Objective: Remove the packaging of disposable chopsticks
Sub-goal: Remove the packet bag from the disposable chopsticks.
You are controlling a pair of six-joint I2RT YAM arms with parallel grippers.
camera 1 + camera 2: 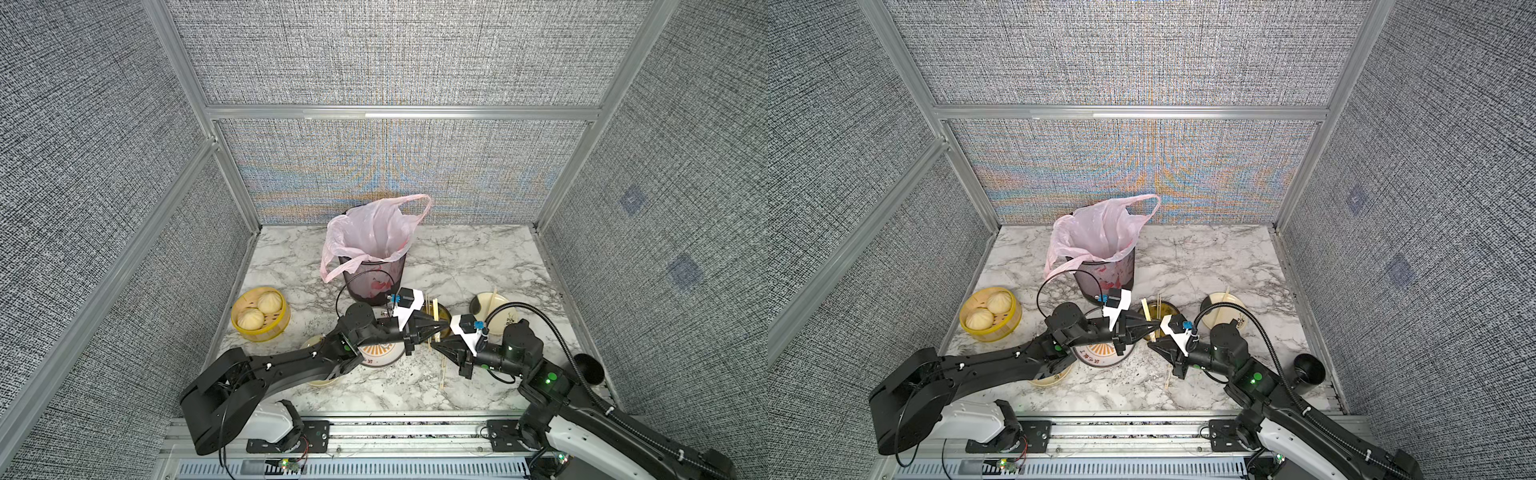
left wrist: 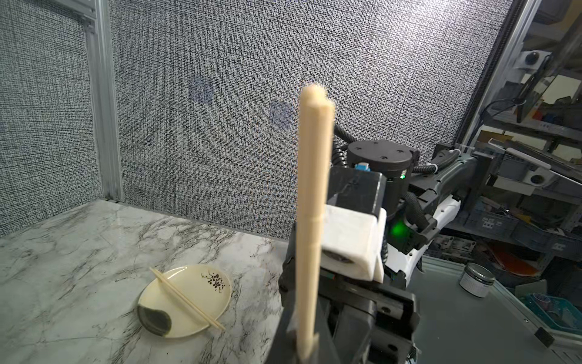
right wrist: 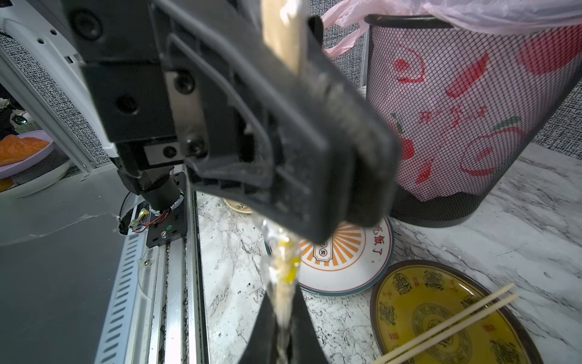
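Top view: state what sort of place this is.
Likely a robot test cell staged as a dining table: grey fabric walls on aluminium framing, marble-look tabletop, bun steamer and cream plate.

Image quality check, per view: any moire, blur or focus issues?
In both top views, rainbow moire bands the back wall. In the left wrist view, the held chopstick pair is soft up close, while the cream plate behind it is crisp. In the right wrist view, the packaging is blurred in the foreground and the yellow plate is sharp.
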